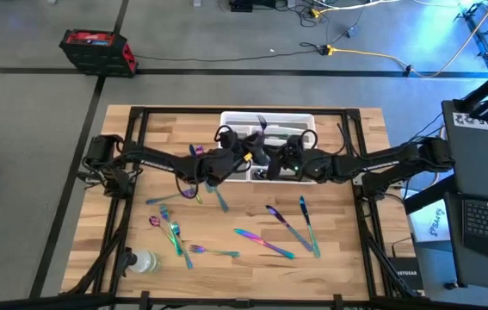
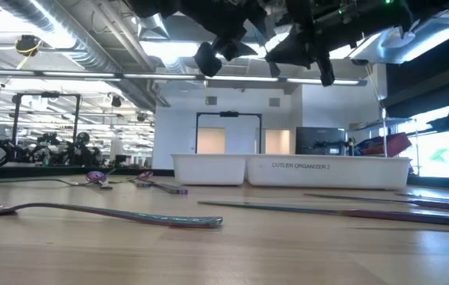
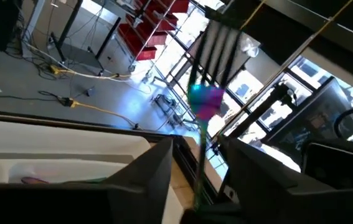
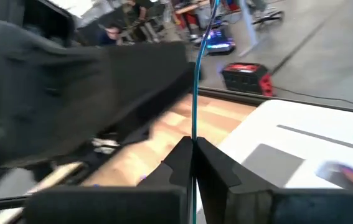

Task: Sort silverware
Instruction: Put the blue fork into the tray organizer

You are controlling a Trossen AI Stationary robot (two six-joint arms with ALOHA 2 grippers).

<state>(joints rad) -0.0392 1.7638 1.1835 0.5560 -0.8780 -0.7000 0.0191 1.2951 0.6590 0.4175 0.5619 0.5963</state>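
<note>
Hovering over the white tray (image 1: 235, 118), the right claw (image 4: 193, 163) pinches a utensil (image 4: 196, 81) while the left claw (image 3: 195, 163) gapes around it.

Rainbow utensil (image 3: 204, 102) upright between parted jaws (handle hidden), white tray (image 3: 70, 149) beyond

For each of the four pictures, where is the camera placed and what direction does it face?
High: above the table, facing down; both arms.
Low: at tabletop height, facing level toward the tray; arms overhead.
Left wrist: on the left arm, past parted fingers around a utensil.
Right wrist: past fingers pinching a thin utensil.
All show the tray.
</note>
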